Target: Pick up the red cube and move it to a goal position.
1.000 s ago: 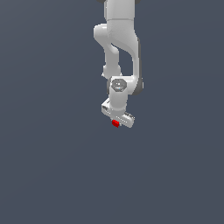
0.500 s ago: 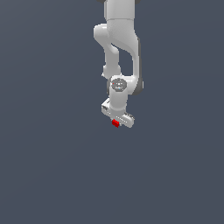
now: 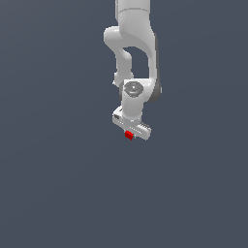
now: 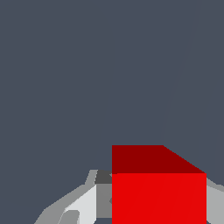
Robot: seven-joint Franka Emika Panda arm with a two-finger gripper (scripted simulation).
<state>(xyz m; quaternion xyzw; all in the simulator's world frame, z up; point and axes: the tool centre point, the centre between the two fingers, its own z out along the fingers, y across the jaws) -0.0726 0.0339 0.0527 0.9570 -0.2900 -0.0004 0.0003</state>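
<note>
Exterior view: arm (image 3: 133, 53) down, hand (image 3: 130, 134) round red cube (image 3: 129, 135).

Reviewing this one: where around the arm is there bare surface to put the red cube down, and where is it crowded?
The grey surface looks bare on every side of the arm: the exterior view's left, right and the whole stretch below the gripper. The only crowded spot is at the gripper itself, where the red cube sits between the fingers, under the white arm.

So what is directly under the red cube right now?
Under the red cube only plain dark grey background shows in both views; no support is visible. The gripper flanks it, with fingers on each side. The cube's underside and the finger contact areas are hidden.
</note>
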